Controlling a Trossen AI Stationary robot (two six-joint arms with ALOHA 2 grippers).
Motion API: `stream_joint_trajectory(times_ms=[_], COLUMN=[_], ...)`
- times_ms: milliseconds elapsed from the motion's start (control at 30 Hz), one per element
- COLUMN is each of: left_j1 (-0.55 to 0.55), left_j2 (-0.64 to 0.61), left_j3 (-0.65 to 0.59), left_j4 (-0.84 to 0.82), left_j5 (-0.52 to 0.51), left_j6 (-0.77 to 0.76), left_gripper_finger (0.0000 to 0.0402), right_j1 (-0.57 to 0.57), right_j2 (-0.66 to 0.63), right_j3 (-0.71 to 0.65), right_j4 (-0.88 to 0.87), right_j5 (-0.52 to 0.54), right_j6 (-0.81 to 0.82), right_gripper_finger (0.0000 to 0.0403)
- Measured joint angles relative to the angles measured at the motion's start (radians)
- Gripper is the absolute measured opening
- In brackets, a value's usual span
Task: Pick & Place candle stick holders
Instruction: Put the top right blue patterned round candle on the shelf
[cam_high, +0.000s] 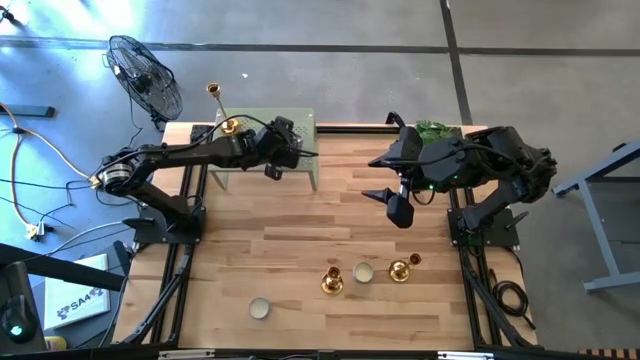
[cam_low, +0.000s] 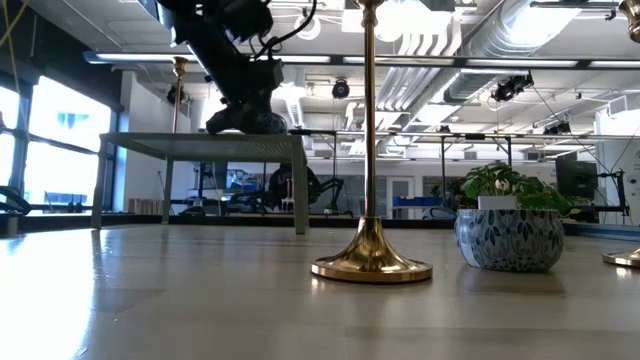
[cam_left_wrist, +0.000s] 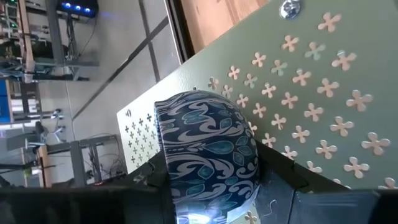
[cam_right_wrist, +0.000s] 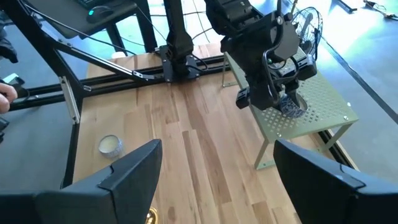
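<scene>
Left gripper (cam_left_wrist: 211, 205) jaws holding blue patterned pot (cam_left_wrist: 208, 152) over green perforated stand (cam_high: 300, 125), right gripper (cam_right_wrist: 217, 168) jaws wide above desk (cam_high: 300, 240), candle stick holders (cam_high: 332, 282) near front edge

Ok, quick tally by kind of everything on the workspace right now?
Gold candlesticks: 3
Small round discs: 2
Blue patterned pots: 2, one holding a plant, one in the left gripper
Green perforated stand: 1
Total: 8
</scene>
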Motion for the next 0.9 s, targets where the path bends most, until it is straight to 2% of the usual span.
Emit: stream_joint_trajectory(times_ms=[900], left_j1=[0.000], left_j2=[0.001], left_j3=[0.000], left_j4=[-0.011], left_j5=[-0.001], left_j6=[-0.032], left_gripper_finger=[0.0148], right_j1=[-0.001], right_j2=[0.000], right_j3=[0.000], right_j4=[-0.026], right_j5=[0.000], right_j6=[0.003], right_gripper_finger=[0.0303])
